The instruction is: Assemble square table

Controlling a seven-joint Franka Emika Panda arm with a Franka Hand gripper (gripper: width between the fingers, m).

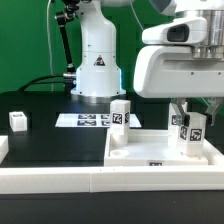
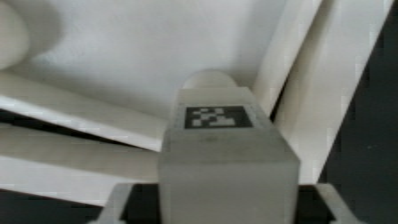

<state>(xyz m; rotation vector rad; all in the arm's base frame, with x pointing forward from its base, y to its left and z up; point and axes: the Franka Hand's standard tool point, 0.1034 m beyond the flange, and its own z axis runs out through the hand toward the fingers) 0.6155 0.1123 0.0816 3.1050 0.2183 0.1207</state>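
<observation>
The square table is in parts: its slab lies flat on the black worktop toward the exterior view's right, and the hand hangs over its near right corner, clenched, as far as we can judge, on one upright leg. In the wrist view that leg fills the gap between the fingers, tag facing the camera. A second leg stands at the slab's far left corner, and a third leg sits well apart on the worktop. We judge these parts to be light, rigid plastic with smooth, rather slippery faces. A leg is best taken across its flat sides, high enough to leave the lower end free. The slab looks too broad to pinch except at an edge.
</observation>
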